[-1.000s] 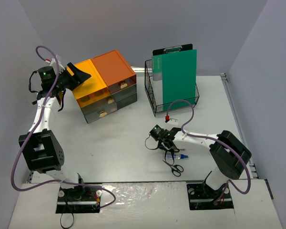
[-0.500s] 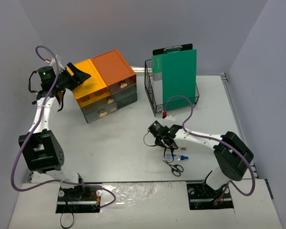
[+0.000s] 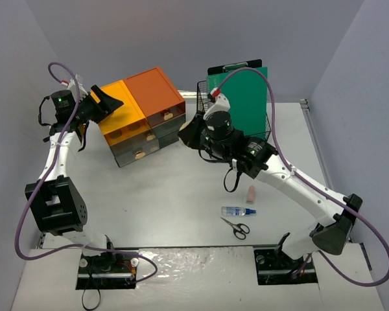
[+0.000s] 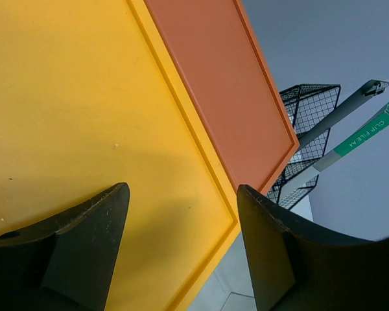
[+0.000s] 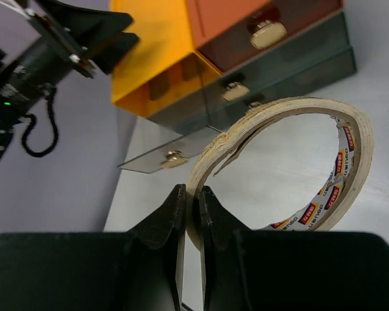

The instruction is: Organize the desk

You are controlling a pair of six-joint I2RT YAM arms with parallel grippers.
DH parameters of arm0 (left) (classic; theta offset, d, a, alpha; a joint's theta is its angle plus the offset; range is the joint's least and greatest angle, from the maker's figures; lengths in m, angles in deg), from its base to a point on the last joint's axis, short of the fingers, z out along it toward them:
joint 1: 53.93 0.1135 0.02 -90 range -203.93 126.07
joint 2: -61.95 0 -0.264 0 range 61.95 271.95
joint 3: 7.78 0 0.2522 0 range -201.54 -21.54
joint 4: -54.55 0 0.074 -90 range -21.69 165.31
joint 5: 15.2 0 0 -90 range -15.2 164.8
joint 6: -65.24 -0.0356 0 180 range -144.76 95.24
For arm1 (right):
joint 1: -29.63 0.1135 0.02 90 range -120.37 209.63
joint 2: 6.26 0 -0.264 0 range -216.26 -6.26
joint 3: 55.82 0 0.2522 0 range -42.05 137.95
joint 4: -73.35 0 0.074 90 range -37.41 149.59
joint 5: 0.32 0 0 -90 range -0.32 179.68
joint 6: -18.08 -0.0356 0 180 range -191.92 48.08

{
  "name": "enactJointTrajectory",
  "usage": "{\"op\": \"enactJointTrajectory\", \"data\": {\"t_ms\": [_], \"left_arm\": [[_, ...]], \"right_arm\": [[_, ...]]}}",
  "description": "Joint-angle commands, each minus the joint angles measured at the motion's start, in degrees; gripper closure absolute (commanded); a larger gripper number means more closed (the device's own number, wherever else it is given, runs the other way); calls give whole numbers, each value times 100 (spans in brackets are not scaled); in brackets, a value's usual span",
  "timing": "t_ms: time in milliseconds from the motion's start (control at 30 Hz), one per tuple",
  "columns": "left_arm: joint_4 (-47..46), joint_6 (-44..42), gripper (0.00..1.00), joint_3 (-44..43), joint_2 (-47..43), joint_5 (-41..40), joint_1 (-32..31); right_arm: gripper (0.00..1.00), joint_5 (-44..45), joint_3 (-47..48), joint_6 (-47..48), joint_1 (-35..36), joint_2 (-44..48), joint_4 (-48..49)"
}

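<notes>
The white desk [image 3: 168, 194] carries a dark drawer unit [image 3: 142, 107] with a yellow and an orange top. My left gripper [image 3: 110, 100] hovers open and empty just above the yellow top [image 4: 84, 97], its fingers over that top's corner. My right gripper [image 3: 191, 133] is shut on the rim of a beige tape roll [image 5: 272, 115] and holds it above the desk, in front of the drawers. In the right wrist view the lower left drawer [image 5: 162, 159] stands pulled out a little.
A black wire basket [image 3: 204, 103] holding a green clip file [image 3: 246, 91] stands behind my right arm. A small glue bottle [image 3: 238, 211], black scissors [image 3: 236, 227] and a small pinkish block [image 3: 251, 194] lie on the desk's front right.
</notes>
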Motion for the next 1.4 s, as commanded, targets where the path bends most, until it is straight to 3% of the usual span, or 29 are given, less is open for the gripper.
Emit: {"op": "enactJointTrajectory", "data": {"t_ms": [0, 133, 367, 567, 967, 1367], "left_arm": [[310, -51, 36, -71, -54, -10, 58], [292, -51, 36, -73, -46, -10, 63], [257, -42, 35, -2, -62, -10, 62], [248, -34, 36, 12, -75, -1, 58], [319, -60, 36, -67, -67, -1, 66], [345, -86, 36, -50, -93, -1, 58]], "right_arm": [[100, -877, 485, 389, 55, -660, 859], [100, -1372, 835, 285, 163, -1203, 1481], [100, -1741, 2648, 686, 382, -2571, 1528], [100, -1859, 3349, 700, 548, -3242, 1541], [100, -1795, 3281, 585, 707, -3817, 1550], [100, -570, 3085, 330, 652, -3875, 948]]}}
